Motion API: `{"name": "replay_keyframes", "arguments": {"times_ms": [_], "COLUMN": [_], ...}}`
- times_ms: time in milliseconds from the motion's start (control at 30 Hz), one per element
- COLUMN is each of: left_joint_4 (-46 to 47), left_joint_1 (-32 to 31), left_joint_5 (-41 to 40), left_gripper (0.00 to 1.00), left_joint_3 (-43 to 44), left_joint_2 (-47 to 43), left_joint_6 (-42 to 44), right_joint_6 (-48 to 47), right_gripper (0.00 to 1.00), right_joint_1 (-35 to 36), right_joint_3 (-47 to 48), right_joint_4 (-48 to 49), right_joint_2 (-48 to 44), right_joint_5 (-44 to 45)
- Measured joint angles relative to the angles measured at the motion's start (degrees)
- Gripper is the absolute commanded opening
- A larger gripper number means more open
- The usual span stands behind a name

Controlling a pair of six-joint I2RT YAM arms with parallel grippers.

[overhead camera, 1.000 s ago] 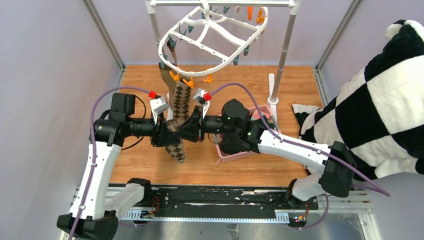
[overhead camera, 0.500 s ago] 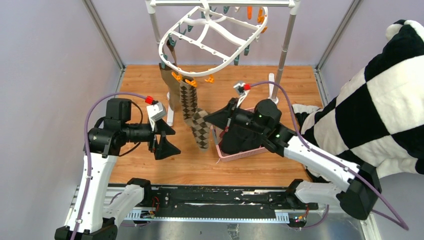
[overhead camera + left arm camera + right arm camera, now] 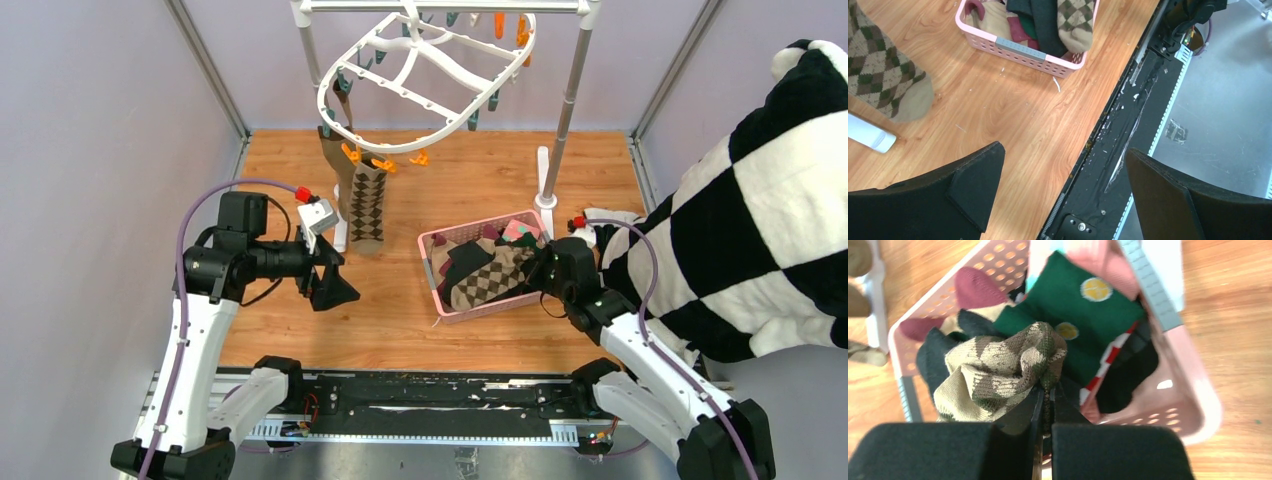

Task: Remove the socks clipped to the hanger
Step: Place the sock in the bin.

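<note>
The white oval hanger (image 3: 420, 80) hangs from the rack at the back, with orange and teal clips round its rim. One brown argyle sock (image 3: 366, 205) is clipped at its near edge, an olive-brown sock (image 3: 333, 165) just behind it. The argyle toe (image 3: 883, 82) also shows in the left wrist view. My left gripper (image 3: 338, 278) is open and empty, just left of and below that sock (image 3: 1063, 185). My right gripper (image 3: 537, 268) is shut on a second brown argyle sock (image 3: 998, 370), which lies crumpled in the pink basket (image 3: 1198, 405); the fabric is pinched between the jaws (image 3: 1045, 395).
The pink basket (image 3: 440, 300) holds several socks, among them a green one with yellow dots (image 3: 1083, 310). The grey pole rack (image 3: 570, 90) stands on white feet (image 3: 545, 185). A large black-and-white checked plush (image 3: 760, 200) fills the right side. The black base rail (image 3: 1128, 130) runs along the table's near edge.
The right gripper took an argyle sock from the left gripper and carried it right into the basket. The left gripper opened and drew back left.
</note>
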Motion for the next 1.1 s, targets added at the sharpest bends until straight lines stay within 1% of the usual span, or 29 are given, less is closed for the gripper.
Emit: {"name": "replay_keyframes", "arguments": {"times_ms": [33, 67, 100, 167, 200, 267, 333, 400, 467, 567, 733, 900, 1033, 1100], "left_joint_4": [0.0, 0.0, 0.0, 0.0, 0.1, 0.3, 0.5, 0.5, 0.5, 0.9, 1.3, 1.3, 1.3, 1.3], "left_joint_1": [0.0, 0.0, 0.0, 0.0, 0.0, 0.0, 0.3, 1.1, 2.4, 4.3, 8.7, 12.1, 12.9, 13.2], "left_joint_5": [-0.3, -0.5, -0.8, -1.5, -2.0, -3.0, -3.5, -3.8, -4.0, -3.8, -2.4, -0.9, 0.0, 0.0], "left_gripper": [1.0, 1.0, 1.0, 1.0, 1.0, 1.0, 1.0, 1.0, 1.0, 1.0, 1.0, 1.0, 1.0, 1.0], "left_joint_3": [0.0, 0.0, 0.1, 0.3, 0.5, 0.8, 1.4, 2.2, 3.1, 4.2, 4.6, 4.5, 4.5, 4.5], "left_joint_2": [0.1, 0.2, 0.3, 0.7, 0.9, 1.3, 1.6, 1.8, 2.1, 2.7, 3.7, 4.3, 4.3, 4.3], "left_joint_6": [0.0, 0.0, -0.2, -0.6, -0.9, -1.3, -1.5, -1.7, -1.8, -1.9, -2.1, -2.2, -2.2, -2.2], "right_joint_6": [-0.1, -0.3, -0.5, -1.4, -1.9, -3.4, -5.2, -6.5, -7.6, -7.9, -6.2, -3.9, -2.9, -3.1], "right_gripper": [0.01, 0.03, 0.11, 0.38, 0.49, 0.6, 0.63, 0.61, 0.53, 0.43, 0.32, 0.28, 0.26, 0.28], "right_joint_1": [0.0, 0.0, 0.0, 0.0, 0.0, 0.0, -0.1, -0.1, -0.1, -0.1, -0.9, -6.6, -10.7, -11.4], "right_joint_3": [0.0, 0.0, 0.2, 0.8, 1.4, 3.5, 7.0, 10.3, 13.4, 16.9, 17.2, 12.2, 8.9, 8.9], "right_joint_4": [-0.8, -1.2, -1.7, -2.8, -3.8, -6.2, -9.0, -10.7, -11.9, -12.7, -12.2, -6.9, -1.0, 1.3], "right_joint_2": [-0.1, -0.1, 0.1, 0.8, 1.2, 1.7, 1.7, 1.3, 0.4, -0.2, 4.3, 12.4, 19.9, 22.4], "right_joint_5": [2.0, 3.4, 5.1, 7.3, 8.2, 9.4, 9.4, 8.5, 6.3, 0.7, -10.5, -19.1, -22.2, -23.2]}}
